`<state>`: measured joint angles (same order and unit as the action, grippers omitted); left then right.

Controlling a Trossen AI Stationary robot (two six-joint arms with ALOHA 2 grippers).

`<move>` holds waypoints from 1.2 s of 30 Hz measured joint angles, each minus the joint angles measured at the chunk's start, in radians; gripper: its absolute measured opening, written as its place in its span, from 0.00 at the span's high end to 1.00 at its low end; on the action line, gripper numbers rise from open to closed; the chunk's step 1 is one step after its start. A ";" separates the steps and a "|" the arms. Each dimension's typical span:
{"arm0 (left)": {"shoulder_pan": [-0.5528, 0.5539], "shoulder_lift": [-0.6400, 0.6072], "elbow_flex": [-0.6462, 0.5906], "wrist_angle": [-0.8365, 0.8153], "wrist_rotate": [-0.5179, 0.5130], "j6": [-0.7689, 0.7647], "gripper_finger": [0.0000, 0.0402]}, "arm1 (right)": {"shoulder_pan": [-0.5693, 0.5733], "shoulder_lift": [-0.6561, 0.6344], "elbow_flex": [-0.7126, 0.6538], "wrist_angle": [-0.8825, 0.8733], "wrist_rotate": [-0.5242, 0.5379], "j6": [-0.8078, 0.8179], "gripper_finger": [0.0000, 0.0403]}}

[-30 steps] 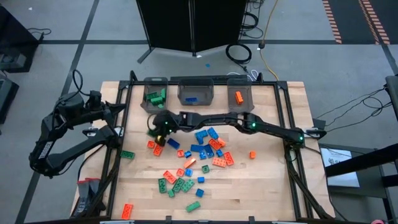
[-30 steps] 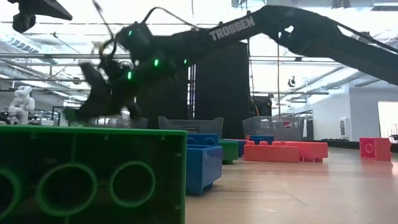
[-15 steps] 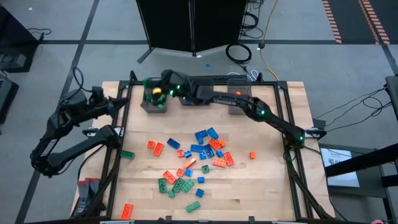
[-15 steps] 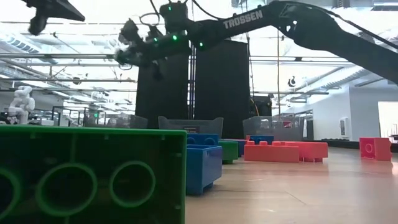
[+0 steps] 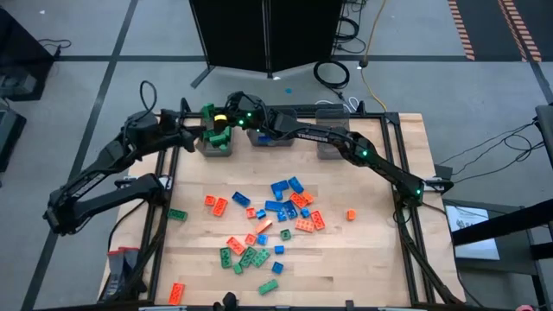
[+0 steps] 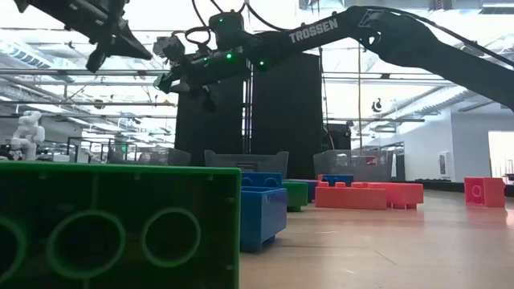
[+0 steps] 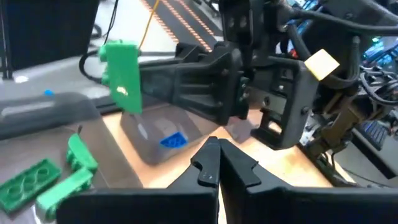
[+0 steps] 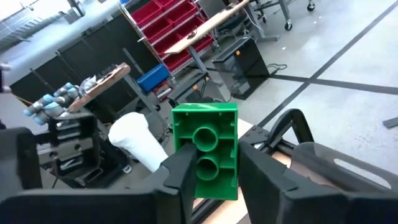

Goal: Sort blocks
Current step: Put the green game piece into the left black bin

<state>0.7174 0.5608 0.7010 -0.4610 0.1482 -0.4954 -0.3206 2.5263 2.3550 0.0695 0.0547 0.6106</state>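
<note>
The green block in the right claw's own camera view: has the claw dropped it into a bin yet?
No. The green block sits between the right claw's two dark fingers, held up in the air.

In the low view, the word "TROSSEN" stands in pale capital letters on the side of the dark robot arm that reaches across the top of the picture. By the high view this is the right arm, stretched toward the far edge of the worktop; faint lettering shows on it there too, but it is too small to read. No other writing, number, label or sign can be read in the wrist views or anywhere else.
</note>
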 joint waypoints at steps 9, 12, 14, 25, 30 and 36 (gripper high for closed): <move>0.000 0.092 0.000 0.056 -0.074 0.074 1.00 | 0.006 0.000 0.000 0.022 -0.002 -0.013 0.78; 0.000 0.120 0.000 0.058 -0.104 0.119 1.00 | 0.008 0.000 0.000 0.025 -0.003 -0.015 0.76; 0.000 0.137 0.000 0.058 -0.136 0.143 1.00 | 0.010 0.000 0.000 0.025 -0.009 -0.016 0.76; 0.001 0.163 0.000 0.058 -0.314 0.198 1.00 | 0.013 0.000 0.000 0.016 -0.017 -0.016 0.75; 0.002 0.164 0.000 0.057 -0.368 0.199 1.00 | 0.018 0.000 0.001 0.003 -0.039 -0.007 0.75; 0.003 0.166 0.000 0.051 -0.369 0.238 1.00 | 0.014 0.000 0.002 -0.046 -0.033 0.006 0.75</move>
<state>0.7200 0.7269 0.7010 -0.4097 -0.2213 -0.2571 -0.3071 2.5263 2.3566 0.0237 0.0216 0.6169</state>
